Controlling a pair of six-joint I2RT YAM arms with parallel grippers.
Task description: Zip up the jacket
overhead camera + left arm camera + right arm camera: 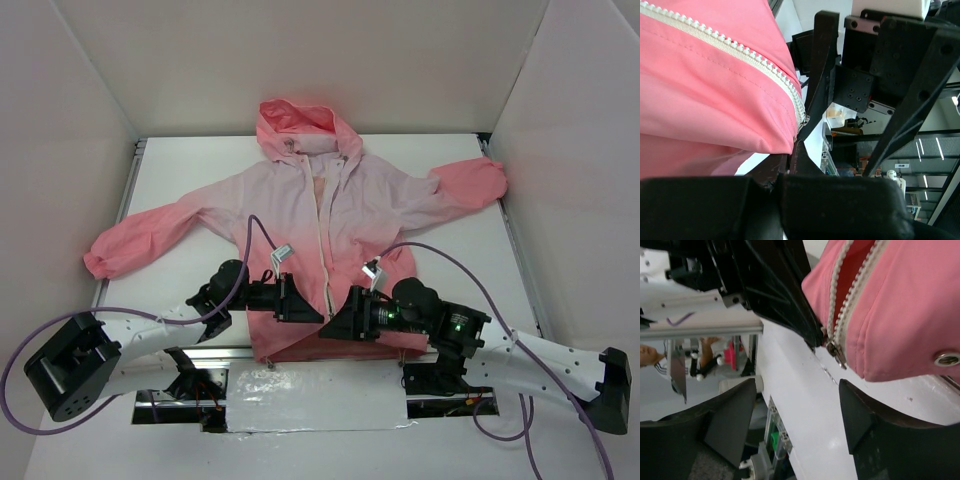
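Pincers both meet at the hem of the jacket [380, 200]; we see the left pincer [303, 306] clamped shut on that hem, just left of the lower end of the zipper [325, 235]; the right pincer [337, 322] faces it from the other side with its fingers [730, 412] spread wide and nothing between them. We find the jacket lying flat and face up on the white table [180, 165], hood toward the far wall, sleeves stretched out to either side, coral hem at the near edge right by the two pincers. From the right wrist we see the white zipper running down to the hem; its metal slider [836, 351] sits at the very bottom, just ahead of the open fingers and apart from both; above it the two rows of teeth part; a small metal eyelet [946, 359] shows in the hem to the right.
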